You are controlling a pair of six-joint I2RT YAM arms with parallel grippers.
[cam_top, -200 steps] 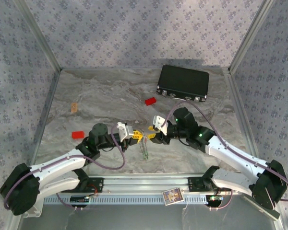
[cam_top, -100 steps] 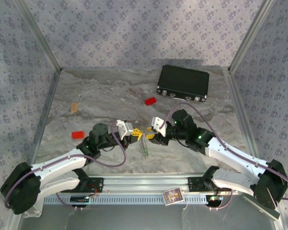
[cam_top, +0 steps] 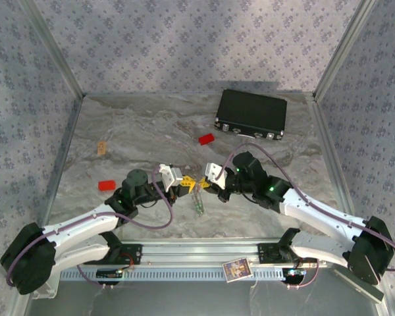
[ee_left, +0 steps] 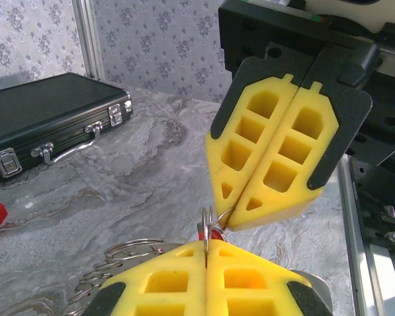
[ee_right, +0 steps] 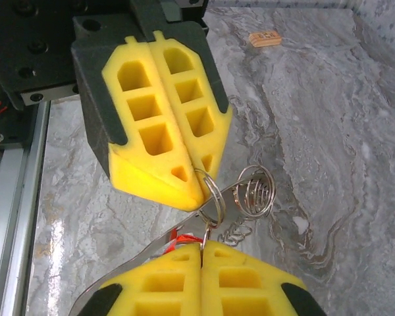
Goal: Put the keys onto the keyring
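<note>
Threading looks to be the step in hand: the left gripper (cam_top: 189, 187) and right gripper (cam_top: 205, 184) are meeting tip to tip over the table (cam_top: 138, 138), well apart from the case (cam_top: 251, 114) on its near side. The left fingers (ee_right: 138, 172) are pressing flat together and pinching the thin wire of the ring (ee_right: 211, 195), which is standing on edge between the two tips. The right fingers (ee_left: 283, 204) are likewise pressing together and seem to be nipping the red key (ee_right: 176, 237) by its head, right against the ring. Its blade is showing as a thin silver strip, long axis running away from the case toward the rail (cam_top: 184, 252), tip pointing that way. A silvery coil (ee_right: 253, 191) is hanging just beside the ring on the case side. A thin greenish piece, probably the green key (cam_top: 199, 205), is sitting just on the near side of the tips, its long axis also running to and from the case; whether it is hanging or lying flat I cannot tell. Next, the right gripper is likely going to open and back off to the right while the left is bracing the ring.
</note>
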